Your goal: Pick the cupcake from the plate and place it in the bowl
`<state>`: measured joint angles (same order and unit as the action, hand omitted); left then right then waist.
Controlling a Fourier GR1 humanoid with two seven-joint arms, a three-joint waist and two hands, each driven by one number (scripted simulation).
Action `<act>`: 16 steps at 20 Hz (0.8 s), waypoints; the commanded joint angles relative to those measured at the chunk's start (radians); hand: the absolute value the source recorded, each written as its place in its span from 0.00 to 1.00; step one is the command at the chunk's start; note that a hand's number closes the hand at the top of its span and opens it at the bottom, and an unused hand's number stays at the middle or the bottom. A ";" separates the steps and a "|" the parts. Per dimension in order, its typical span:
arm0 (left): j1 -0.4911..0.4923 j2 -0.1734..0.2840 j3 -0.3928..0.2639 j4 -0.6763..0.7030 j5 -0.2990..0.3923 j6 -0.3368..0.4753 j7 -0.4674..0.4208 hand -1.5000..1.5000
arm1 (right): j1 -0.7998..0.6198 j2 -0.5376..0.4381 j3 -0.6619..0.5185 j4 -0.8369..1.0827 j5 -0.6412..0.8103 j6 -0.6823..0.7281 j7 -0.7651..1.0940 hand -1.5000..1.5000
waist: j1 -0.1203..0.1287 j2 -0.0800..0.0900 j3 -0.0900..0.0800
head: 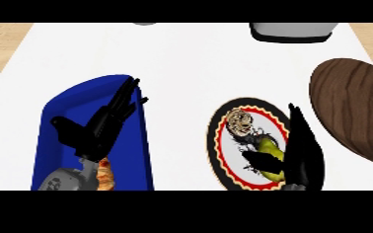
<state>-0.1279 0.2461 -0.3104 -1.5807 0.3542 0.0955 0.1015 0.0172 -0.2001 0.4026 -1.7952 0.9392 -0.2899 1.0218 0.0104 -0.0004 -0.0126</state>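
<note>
Right hand (300,145) hovering over plate (218,150) at 3 o'clock edge, fingers straight, thumb out toward cupcake (241,122), gripping nothing. Cupcake sitting at plate's 12 o'clock; pale, swirled top, possibly tipped. Yellow-green item (271,153) lying beside thumb. Advising: reach past it, close around cupcake only. Left hand (98,126) resting open over blue bowl (142,143).

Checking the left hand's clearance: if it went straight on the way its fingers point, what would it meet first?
The left hand points up and slightly right over the blue tray. It would probably cross the tray's far rim first, then bare white counter; its height above the rim is unclear.
</note>
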 commanded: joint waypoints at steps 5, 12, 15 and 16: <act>-0.028 -0.018 0.004 0.028 -0.006 0.000 -0.002 0.50 | -0.247 0.195 0.009 0.002 0.056 0.366 0.452 0.00 | 0.007 0.001 0.006; -0.037 0.000 0.031 0.051 0.006 -0.030 -0.006 0.50 | -0.313 0.199 -0.088 0.126 -0.015 0.417 0.465 0.00 | 0.004 0.003 0.009; -0.015 -0.014 0.013 0.026 -0.006 -0.016 -0.007 0.50 | -0.335 0.199 -0.144 0.161 -0.056 0.470 0.465 0.00 | 0.006 0.000 0.010; 0.009 0.012 0.032 0.022 0.012 -0.050 -0.022 0.50 | -0.339 0.199 -0.167 0.159 -0.067 0.483 0.465 0.00 | 0.005 -0.001 0.010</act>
<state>-0.1411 0.2433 -0.2867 -1.5512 0.3622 0.0681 0.0949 -0.2596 -0.0138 0.2746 -1.6698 0.9094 0.0643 1.2437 0.0144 0.0001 -0.0036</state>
